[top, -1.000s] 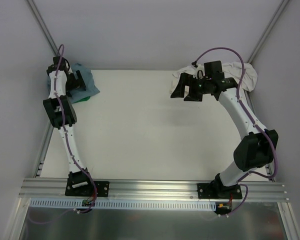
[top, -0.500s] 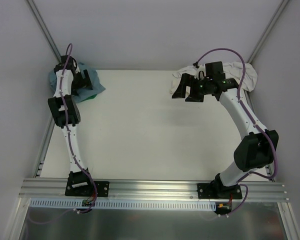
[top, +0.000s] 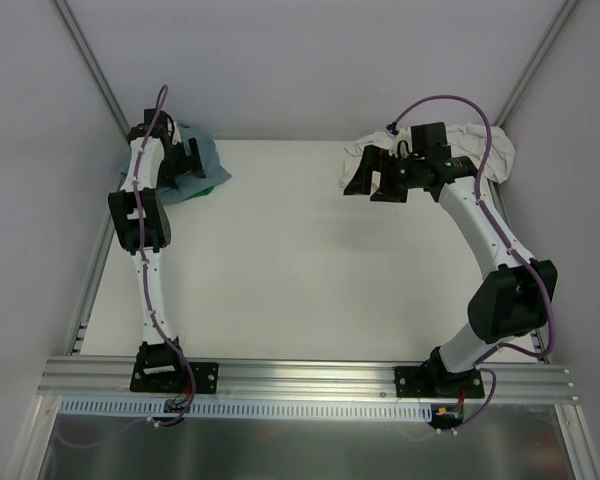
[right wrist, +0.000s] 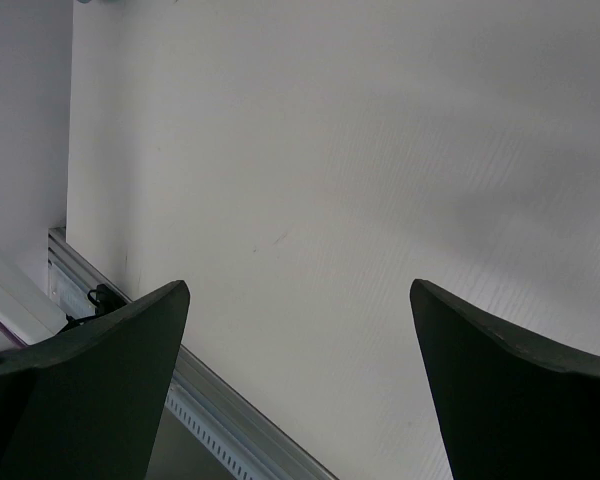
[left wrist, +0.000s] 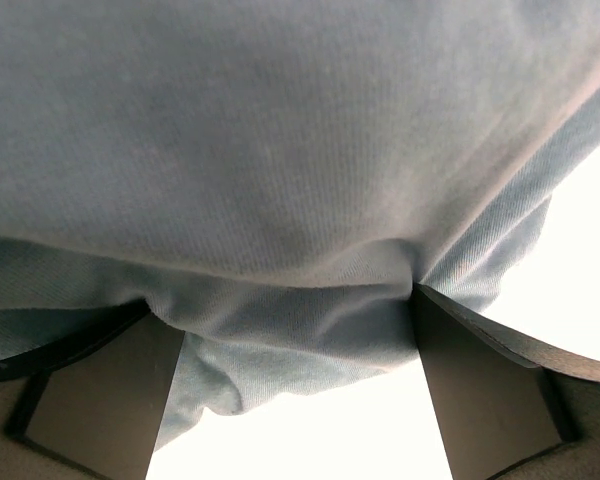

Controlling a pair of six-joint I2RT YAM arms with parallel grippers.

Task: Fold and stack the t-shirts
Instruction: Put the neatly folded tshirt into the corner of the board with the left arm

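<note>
Top and wrist views. My left gripper point(top: 187, 166) lay at the far left corner of the table point(top: 280, 270), on the slate-blue t-shirt point(top: 209, 160). Its fingers point(left wrist: 98, 392) were spread wide, with blue cloth bunched between them and touching both; I could not tell whether the cloth was clamped. A sliver of the green t-shirt point(top: 215, 190) showed beneath the blue one at its near edge. My right gripper point(top: 374, 184) hung above the table near the far right corner, jaws fully apart and nothing between them. The cream t-shirt point(top: 483, 142) lay crumpled behind it in that corner, well apart from the other two.
</note>
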